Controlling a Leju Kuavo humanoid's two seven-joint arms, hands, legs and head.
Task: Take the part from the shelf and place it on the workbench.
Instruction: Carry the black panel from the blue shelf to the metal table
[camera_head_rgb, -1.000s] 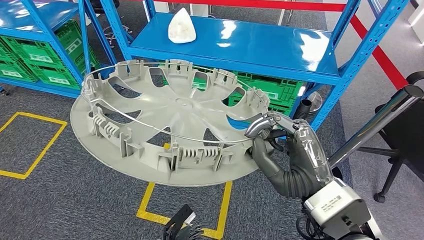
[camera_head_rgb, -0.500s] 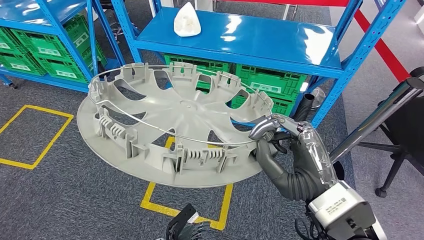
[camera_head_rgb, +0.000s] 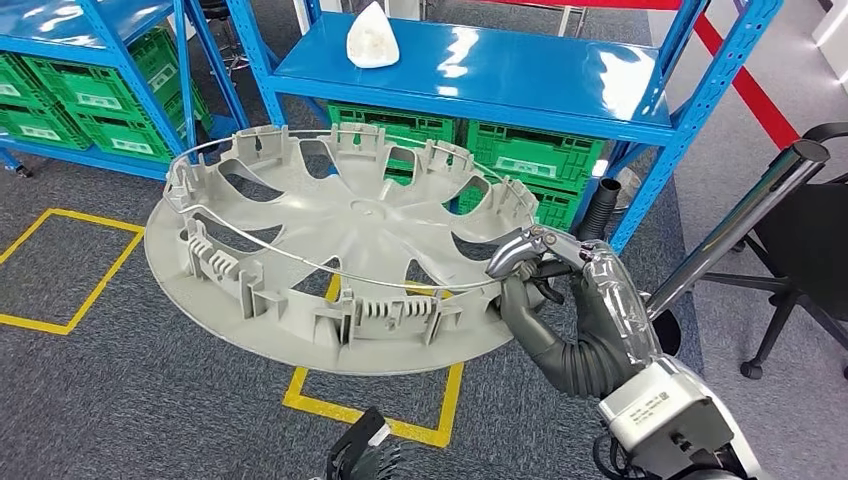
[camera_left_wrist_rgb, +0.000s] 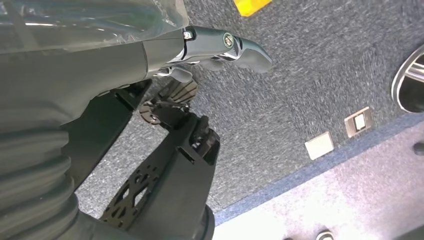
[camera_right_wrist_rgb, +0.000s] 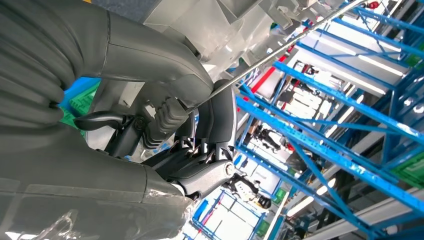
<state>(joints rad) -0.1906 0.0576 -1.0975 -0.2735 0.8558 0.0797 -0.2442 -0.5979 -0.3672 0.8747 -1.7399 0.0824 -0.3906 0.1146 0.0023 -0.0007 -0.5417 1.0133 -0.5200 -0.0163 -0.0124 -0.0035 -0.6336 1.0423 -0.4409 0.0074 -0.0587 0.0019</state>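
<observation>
Now | right hand (camera_head_rgb: 560, 300) grips hubcap (camera_head_rgb: 340, 260) rim, fingertips hidden | left hand (camera_left_wrist_rgb: 150, 55) grasp unclear, mostly cut off

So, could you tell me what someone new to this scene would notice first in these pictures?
The large grey wheel cover dominates the middle of the head view, held out level above the carpet with its ribbed inner side up. The right hand grips it by the rim nearest the robot's right, fingers curled over the edge. Behind it stands the bright blue shelf, with a white lump on top and green crates beneath.
</observation>
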